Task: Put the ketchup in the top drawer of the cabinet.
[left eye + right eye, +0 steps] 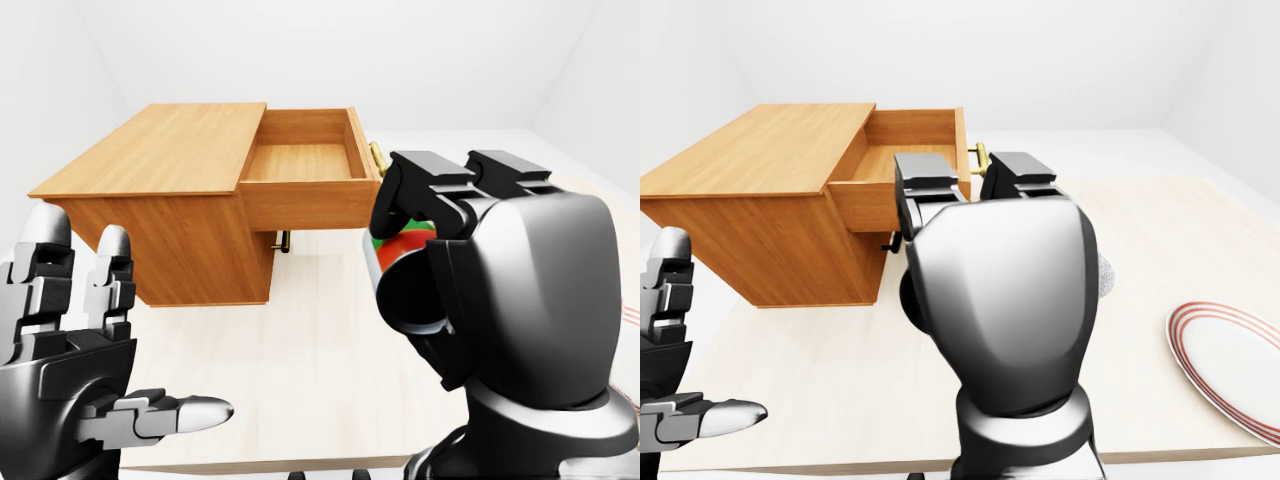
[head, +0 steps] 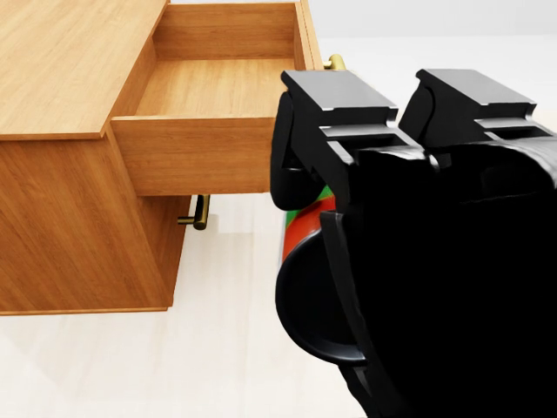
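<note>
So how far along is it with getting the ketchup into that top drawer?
Done: the top drawer stands pulled open, and the right hand has its fingers closed round the ketchup. In hand: the bottle is held beside the drawer's outer end, not over it. Left: carry it over the drawer and release. The left hand is open.

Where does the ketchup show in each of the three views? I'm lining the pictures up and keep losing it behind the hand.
Left-eye view: ketchup, right of centre, a red and green patch inside the closed right hand.
Head view: centre, a red and green sliver beside the dark hand.
Right-eye view: only its dark round end shows, at the left edge of the hand.
Shared landmark: the open top drawer.
</note>
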Tool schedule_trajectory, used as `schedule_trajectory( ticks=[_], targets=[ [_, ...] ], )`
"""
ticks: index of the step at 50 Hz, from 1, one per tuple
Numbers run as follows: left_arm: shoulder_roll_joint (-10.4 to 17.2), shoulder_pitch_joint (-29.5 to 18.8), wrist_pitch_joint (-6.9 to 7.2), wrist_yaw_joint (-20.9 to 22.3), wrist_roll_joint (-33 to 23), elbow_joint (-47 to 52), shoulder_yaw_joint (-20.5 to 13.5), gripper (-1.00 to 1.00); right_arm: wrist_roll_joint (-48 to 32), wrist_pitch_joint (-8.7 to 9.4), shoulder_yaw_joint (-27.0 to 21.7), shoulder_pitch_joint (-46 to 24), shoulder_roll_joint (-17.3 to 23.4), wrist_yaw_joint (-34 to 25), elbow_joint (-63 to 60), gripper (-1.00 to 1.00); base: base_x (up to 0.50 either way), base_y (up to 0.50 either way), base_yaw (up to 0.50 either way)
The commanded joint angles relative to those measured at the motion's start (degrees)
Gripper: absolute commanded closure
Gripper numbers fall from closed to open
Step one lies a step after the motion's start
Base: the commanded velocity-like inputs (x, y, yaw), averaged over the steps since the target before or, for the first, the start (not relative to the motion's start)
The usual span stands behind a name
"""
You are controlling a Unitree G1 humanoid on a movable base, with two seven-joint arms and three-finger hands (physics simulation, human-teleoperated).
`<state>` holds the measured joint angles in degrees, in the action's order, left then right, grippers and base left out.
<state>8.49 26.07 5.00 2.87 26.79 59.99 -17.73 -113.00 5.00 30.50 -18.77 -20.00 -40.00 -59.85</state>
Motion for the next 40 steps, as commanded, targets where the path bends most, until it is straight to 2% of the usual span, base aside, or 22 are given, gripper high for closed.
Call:
schedule_trajectory(
  ticks=[1, 4, 6, 7, 8, 9, 11, 16, 18, 20, 23, 26, 28, 29, 30, 32, 33, 34, 37, 40],
  targets=[
    [0.53, -0.05, 0.00, -0.29, 1.14, 0.00, -0.77, -1.00, 0.03, 0.00, -10.11, -1.10, 0.00, 0.00, -0.14, 1.00, 0.00, 0.00, 0.00],
    [0.12, -0.90, 0.00, -0.34, 0.35, 0.00, -0.46, -1.00, 0.04, 0.00, -15.31, -3.10, 0.00, 0.00, -0.15, 1.00, 0.00, 0.00, 0.00],
    [-0.38, -1.03, 0.00, 0.06, -0.19, 0.00, -0.33, -1.00, 0.03, -3.58, -18.90, -4.98, 0.00, 0.00, -0.15, 1.00, 0.00, 0.00, 0.00],
    [-0.38, -0.94, 0.00, 0.13, -0.11, 0.00, -0.40, -1.00, 0.03, -4.79, -20.65, -6.30, 0.00, 0.00, -0.15, 1.00, 0.00, 0.00, 0.00],
    [-0.43, -0.91, 0.00, 0.22, -0.13, 0.00, -0.46, -1.00, 0.03, -5.48, -24.42, -10.30, 0.00, 0.00, -0.15, 1.00, 0.00, 0.00, 0.00],
    [-0.61, -0.97, 0.00, 0.35, -0.23, 0.00, -0.52, -1.00, 0.05, -4.54, -27.82, -14.59, 0.00, 0.00, 0.91, 1.00, 0.00, 0.00, 0.00],
    [-0.72, -1.10, 0.00, 0.45, -0.28, 0.00, -0.62, -1.00, 0.07, 0.00, -34.30, -24.62, 0.00, 0.00, 4.96, 1.00, 0.00, 0.00, 0.00],
    [-0.49, -1.05, 0.00, 0.22, -0.03, 0.00, -0.68, -1.00, 0.08, 0.00, -53.08, -55.32, 0.00, 0.00, 21.55, 1.00, 0.00, 0.00, 0.00],
    [-0.36, -1.01, 0.00, 0.14, 0.16, 0.00, -0.76, -1.00, 0.59, 0.00, -58.69, -63.01, 0.00, 0.00, 26.75, 1.00, 0.00, 0.00, 0.00],
    [-0.25, -1.12, 0.00, 0.03, 0.32, 0.00, -0.90, -1.00, 2.56, 0.00, -61.40, -66.72, 0.00, 0.00, 30.84, 1.00, 0.00, 0.00, 0.00],
    [0.17, -1.13, 0.00, -0.30, 1.12, 0.00, -1.42, -1.00, 5.61, 0.00, -61.74, -69.84, 0.00, 0.00, 36.84, 1.00, 0.00, 0.00, 0.00],
    [0.31, -1.26, 0.00, -0.51, 1.17, 0.00, -1.39, -1.00, 9.23, 0.00, -59.90, -72.59, 0.00, 0.00, 43.40, 1.00, 0.00, 0.00, 0.00],
    [0.09, -1.24, 0.00, -0.37, 0.89, 0.00, -1.26, -1.00, 14.07, 0.00, -55.68, -72.90, 0.00, 0.00, 48.08, 1.00, 0.00, 0.00, 0.00],
    [0.02, -1.29, 0.00, -0.34, 0.78, 0.00, -1.19, -1.00, 18.07, 0.00, -51.55, -72.68, 1.95, 0.00, 50.62, 1.00, 0.00, 0.00, 0.00],
    [-0.03, -1.30, 0.00, -0.31, 0.61, 0.00, -1.10, -1.00, 24.14, 0.00, -45.07, -71.97, 8.91, 0.00, 52.58, 1.00, 0.00, 0.00, 0.00],
    [-0.05, -0.99, 0.00, -0.27, 0.36, 0.00, -0.76, -1.00, 45.50, 0.00, -26.04, -74.01, 31.26, 0.00, 53.24, 1.00, 0.00, 0.00, 0.00],
    [-0.02, -0.96, 0.00, -0.27, 0.33, 0.00, -0.70, -1.00, 53.10, 0.00, -19.36, -75.43, 39.29, 0.00, 50.21, 1.00, 0.00, 0.00, 0.00],
    [-0.02, -1.00, 0.00, -0.27, 0.27, 0.00, -0.66, -1.00, 56.71, 0.00, -17.35, -77.35, 41.97, 0.00, 50.71, 1.00, 0.00, 0.00, 0.00],
    [-0.09, -1.16, 0.00, -0.23, 0.20, 0.00, -0.68, -1.00, 56.00, 0.00, -19.86, -78.90, 40.17, 0.00, 55.09, 1.00, 0.00, 0.00, 0.00],
    [0.23, -1.15, 0.00, -0.40, 0.89, 0.00, -1.14, -1.00, 54.34, 0.00, -25.73, -80.69, 35.45, 0.00, 62.82, 1.00, 0.00, 0.00, 0.00]
  ],
)
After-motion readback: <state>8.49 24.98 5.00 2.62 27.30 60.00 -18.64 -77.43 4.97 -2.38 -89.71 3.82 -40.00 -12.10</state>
